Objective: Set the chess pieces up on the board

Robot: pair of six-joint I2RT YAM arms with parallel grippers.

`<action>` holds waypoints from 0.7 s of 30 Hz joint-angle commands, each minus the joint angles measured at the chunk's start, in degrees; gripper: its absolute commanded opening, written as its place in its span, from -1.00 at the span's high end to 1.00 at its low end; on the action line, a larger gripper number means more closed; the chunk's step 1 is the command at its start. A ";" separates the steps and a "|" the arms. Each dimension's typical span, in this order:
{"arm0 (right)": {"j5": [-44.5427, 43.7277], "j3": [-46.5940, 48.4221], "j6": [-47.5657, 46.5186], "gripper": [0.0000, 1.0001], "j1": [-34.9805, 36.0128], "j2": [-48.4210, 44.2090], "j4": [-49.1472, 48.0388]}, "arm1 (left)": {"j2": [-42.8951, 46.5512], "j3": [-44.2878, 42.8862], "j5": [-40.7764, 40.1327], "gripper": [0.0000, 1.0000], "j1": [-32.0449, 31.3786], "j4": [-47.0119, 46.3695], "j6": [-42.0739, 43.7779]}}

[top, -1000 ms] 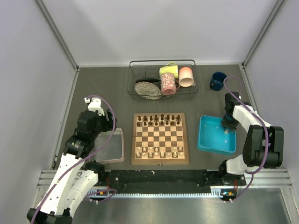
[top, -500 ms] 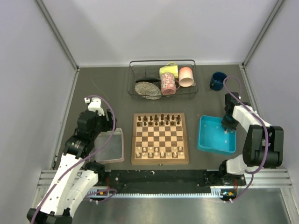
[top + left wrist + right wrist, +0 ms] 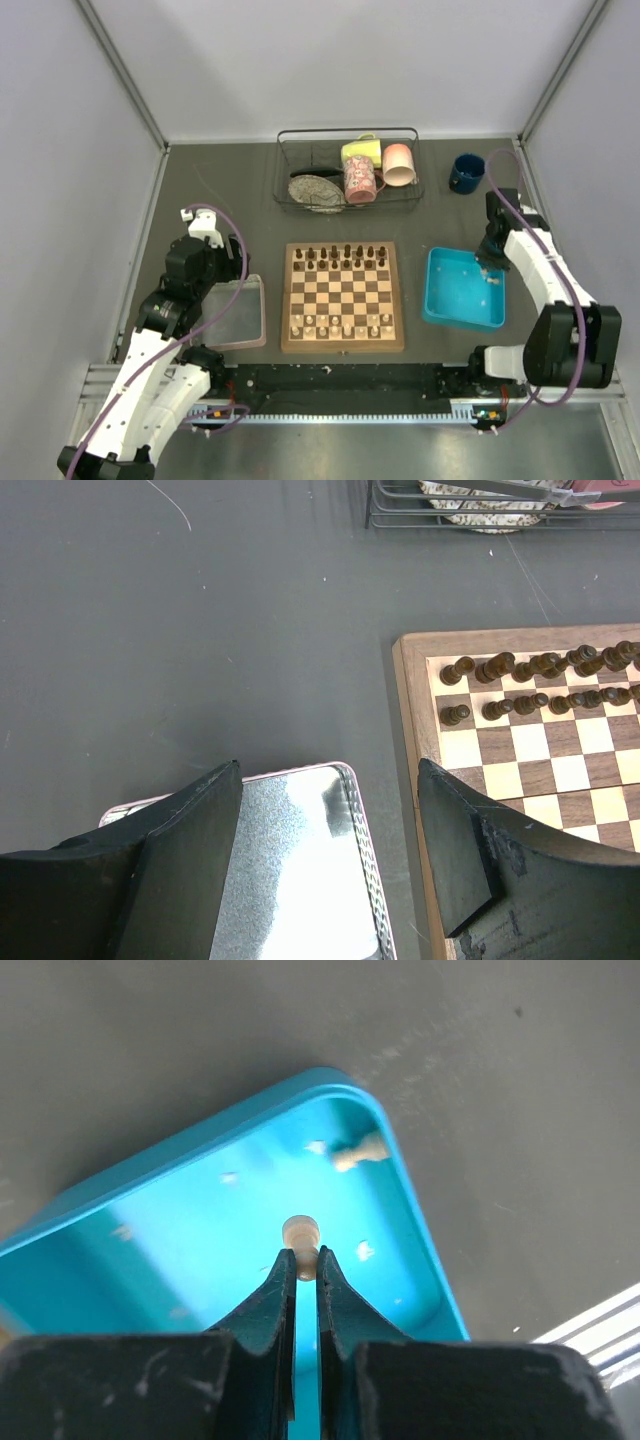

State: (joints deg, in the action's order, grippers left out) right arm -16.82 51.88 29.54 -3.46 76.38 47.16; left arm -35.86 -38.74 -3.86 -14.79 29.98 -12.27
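Note:
The board (image 3: 343, 345) lies at the table's centre, with dark chess pieces (image 3: 340, 255) in its far two rows and pale chess pieces (image 3: 340, 325) in its near two rows. My right gripper (image 3: 302, 1252) is shut on a pale cream piece (image 3: 302, 1228), held above the blue tray (image 3: 200, 1220). Another pale piece (image 3: 358, 1152) lies on its side near the tray's corner. From above, the right gripper (image 3: 490, 256) hangs over the far right of the blue tray (image 3: 455, 300). My left gripper (image 3: 330, 780) stands open and empty above the clear pinkish tray (image 3: 290, 880), left of the board (image 3: 410, 710).
A wire basket (image 3: 347, 172) with mugs and a plate stands at the back. A dark blue mug (image 3: 466, 173) sits to its right, just beyond the right arm. The pinkish tray (image 3: 235, 312) lies close against the board's left edge.
My right gripper has shut on the pale piece and lifted it, the arm stretching a little further back. The left arm has not moved.

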 commanded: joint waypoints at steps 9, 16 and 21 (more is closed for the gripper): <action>-1.90 21.94 6.75 1.00 35.85 -0.55 8.83 | -0.18 0.25 0.61 -0.50 -0.33 -2.91 0.41; -1.46 24.76 12.29 1.00 52.22 8.50 8.83 | -0.09 0.25 0.78 -0.50 -0.33 -2.99 0.41; -1.29 26.08 15.19 1.00 59.00 14.05 8.22 | 0.08 0.25 0.69 -0.50 -0.42 -2.99 0.41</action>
State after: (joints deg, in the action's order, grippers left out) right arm -17.78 74.74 40.80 51.33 87.70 54.28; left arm -35.88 -38.74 -3.84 -14.87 29.98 -12.27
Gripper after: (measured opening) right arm 0.030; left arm 0.752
